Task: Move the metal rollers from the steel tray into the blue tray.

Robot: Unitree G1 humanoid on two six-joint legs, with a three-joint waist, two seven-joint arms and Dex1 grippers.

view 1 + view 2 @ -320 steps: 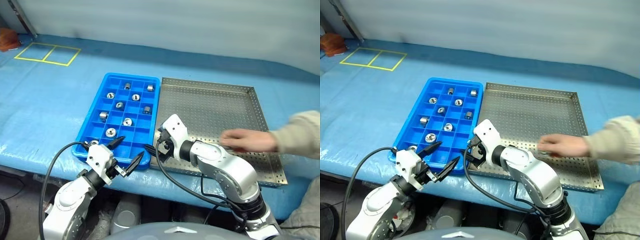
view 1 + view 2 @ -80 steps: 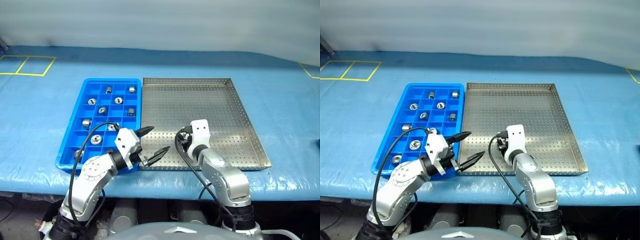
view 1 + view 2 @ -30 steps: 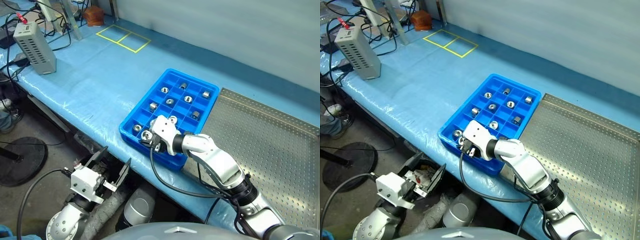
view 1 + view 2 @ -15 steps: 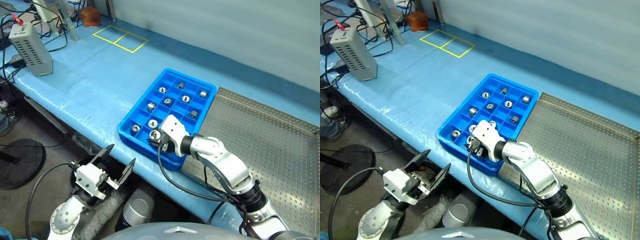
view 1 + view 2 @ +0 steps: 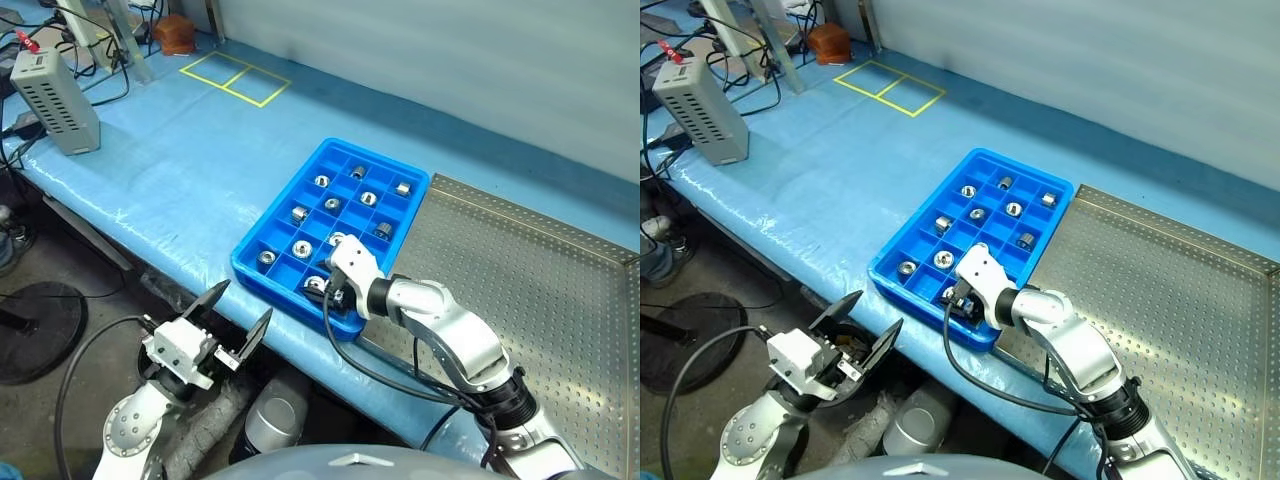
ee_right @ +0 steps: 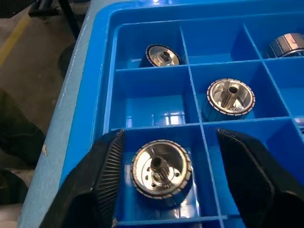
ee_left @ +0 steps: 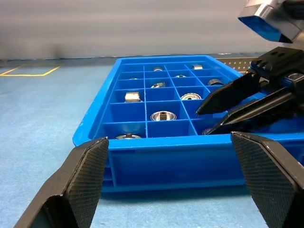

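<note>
The blue tray lies on the blue table, with several metal rollers in separate compartments. The steel tray adjoins it on the right. My right gripper hangs open over the tray's near row. Its ribbed fingers stand on either side of one roller, which rests on that compartment's floor without touching them. My left gripper is open and holds nothing, level with the table's near edge and off it. In its wrist view it faces the tray's outer wall.
A grey vented box with cables stands at the table's far left. Yellow taped squares and a brown object lie at the back. Below the table's near edge are the floor and a round black base.
My right gripper has opened, and the roller it carried now lies in a near-row compartment. The gripper slid a little to the right along the tray. The camera has shifted slightly.
</note>
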